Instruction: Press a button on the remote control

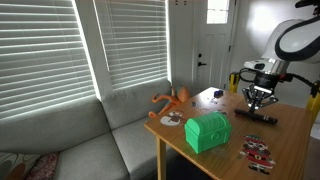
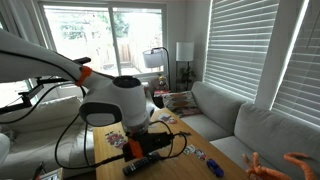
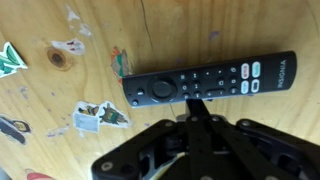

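Lying flat on the wooden bench (image 1: 292, 130), the remote control (image 3: 210, 80) sits directly under the gripper (image 3: 196, 102), whose jaws are pressed together, tips at its buttons. Nearby, the green box (image 1: 208, 131) stands lid-closed, contents hidden.

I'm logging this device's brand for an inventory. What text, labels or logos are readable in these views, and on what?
"INSIGNIA": sideways pale letters on the end of the remote control, wrist view; small, so likely rather than certain.
Coloured app buttons on the remote: markings too small to read.
Stickers on the wooden table: no legible words.
Both exterior views: nothing readable.
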